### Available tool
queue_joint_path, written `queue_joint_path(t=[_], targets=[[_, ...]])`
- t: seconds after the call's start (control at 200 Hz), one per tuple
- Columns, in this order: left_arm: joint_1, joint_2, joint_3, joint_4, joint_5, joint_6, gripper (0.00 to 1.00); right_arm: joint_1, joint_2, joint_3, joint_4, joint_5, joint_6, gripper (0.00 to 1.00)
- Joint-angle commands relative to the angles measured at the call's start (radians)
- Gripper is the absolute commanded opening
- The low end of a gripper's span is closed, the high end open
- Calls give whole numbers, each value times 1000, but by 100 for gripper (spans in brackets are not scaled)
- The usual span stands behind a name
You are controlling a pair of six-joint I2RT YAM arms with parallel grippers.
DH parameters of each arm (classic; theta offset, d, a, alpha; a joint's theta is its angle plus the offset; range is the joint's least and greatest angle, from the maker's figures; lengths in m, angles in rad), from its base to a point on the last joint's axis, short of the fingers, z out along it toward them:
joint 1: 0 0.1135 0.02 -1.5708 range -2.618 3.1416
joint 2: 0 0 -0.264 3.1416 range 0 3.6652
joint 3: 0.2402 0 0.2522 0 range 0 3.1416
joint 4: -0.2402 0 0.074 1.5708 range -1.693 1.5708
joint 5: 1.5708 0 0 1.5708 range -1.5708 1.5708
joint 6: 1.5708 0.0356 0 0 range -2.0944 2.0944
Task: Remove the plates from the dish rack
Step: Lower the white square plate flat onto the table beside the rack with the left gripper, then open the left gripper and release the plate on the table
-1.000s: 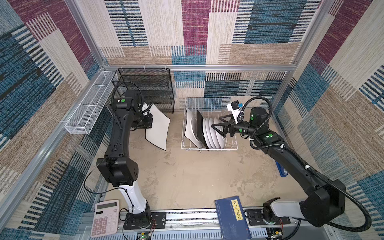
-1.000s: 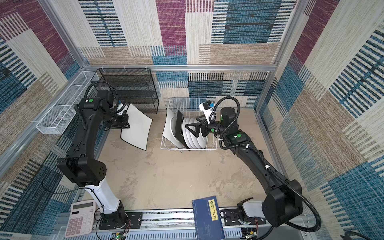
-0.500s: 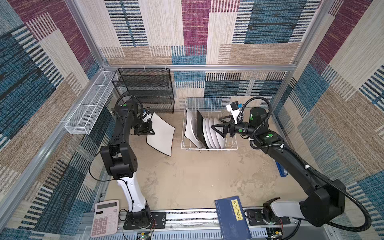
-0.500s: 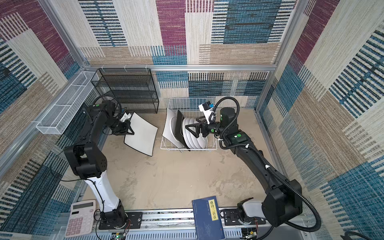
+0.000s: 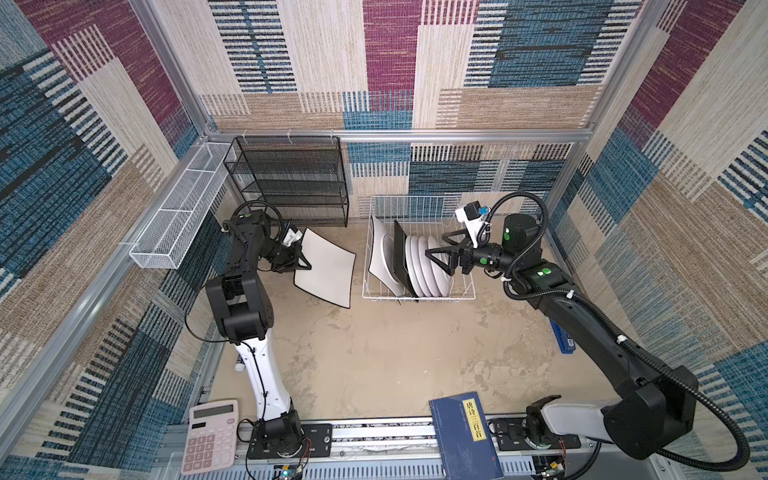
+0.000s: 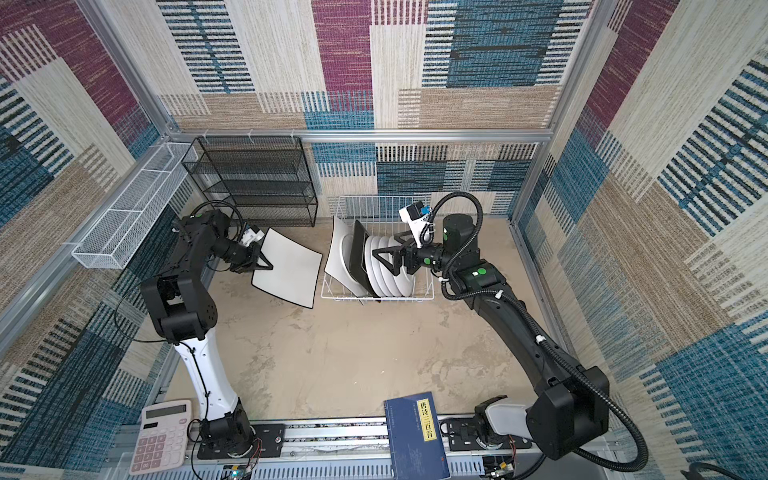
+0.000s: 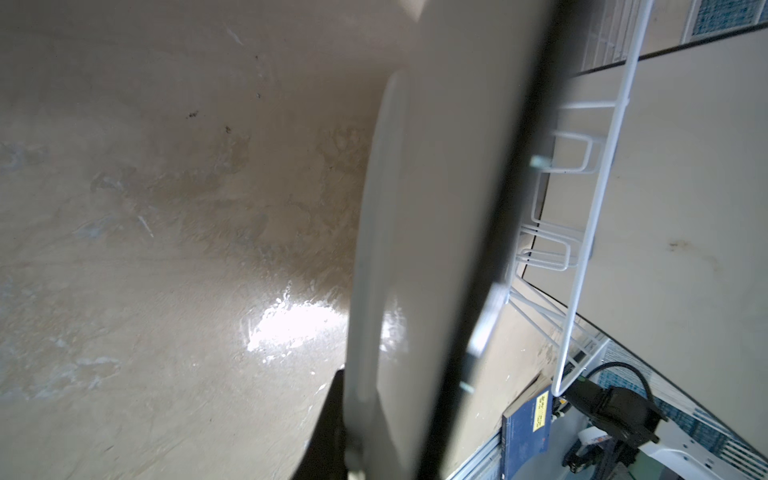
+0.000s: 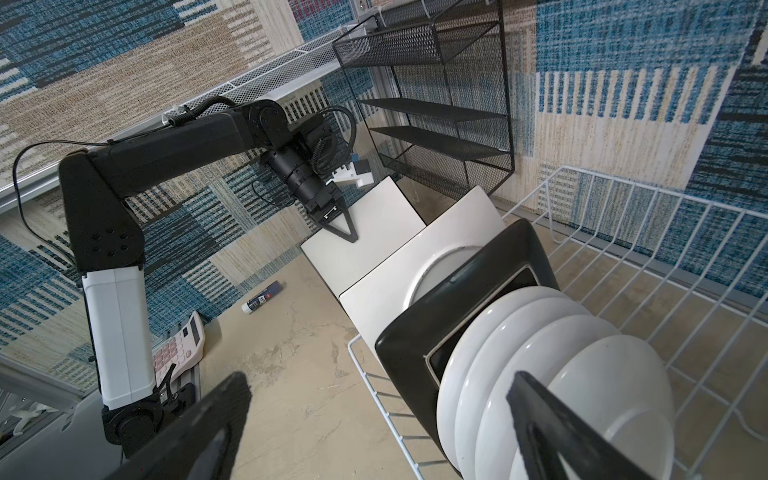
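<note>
The left pincer (image 5: pixel 305 266) is clamping the white square plate (image 5: pixel 328 270), holding it tilted beside the dish rack (image 5: pixel 417 297); lowering it flat seems best. The right pincer (image 5: pixel 435 246) is standing apart.

This is a robotics lab cell, not a kitchen: an aluminium frame (image 5: pixel 415 135) hung with patchwork woven panels (image 5: pixel 390 62) boxes in the table (image 5: pixel 395 353) around the dish rack (image 5: pixel 411 208). Well in front of that rack, my arms (image 5: pixel 266 395) bolt to a metal rail (image 5: pixel 374 432) beside a calculator (image 5: pixel 212 436).
</note>
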Motion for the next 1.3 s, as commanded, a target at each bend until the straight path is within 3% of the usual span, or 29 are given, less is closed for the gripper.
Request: queue_joint_path(t=[0.0, 0.205, 0.401, 0.686, 0.927, 1.157, 1.292], targets=[[18, 27, 11, 12, 11, 53, 0, 0, 1, 15, -3, -1, -1, 99], [24, 120, 35, -6, -21, 64, 0, 1, -2, 11, 3, -3, 1, 99], [29, 177, 43, -14, -122, 80, 0, 1, 5, 6, 0, -3, 8, 99], [41, 219, 69, -17, -171, 74, 16, 1, 12, 2, 3, -3, 9, 99], [51, 250, 77, -16, -198, 71, 21, 0, 15, 5, -6, 5, 2, 99], [68, 279, 95, -17, -205, 67, 35, 2, 15, 21, -18, 8, -4, 99], [74, 291, 108, -17, -201, 63, 38, 1, 12, 29, -25, 19, -15, 99]])
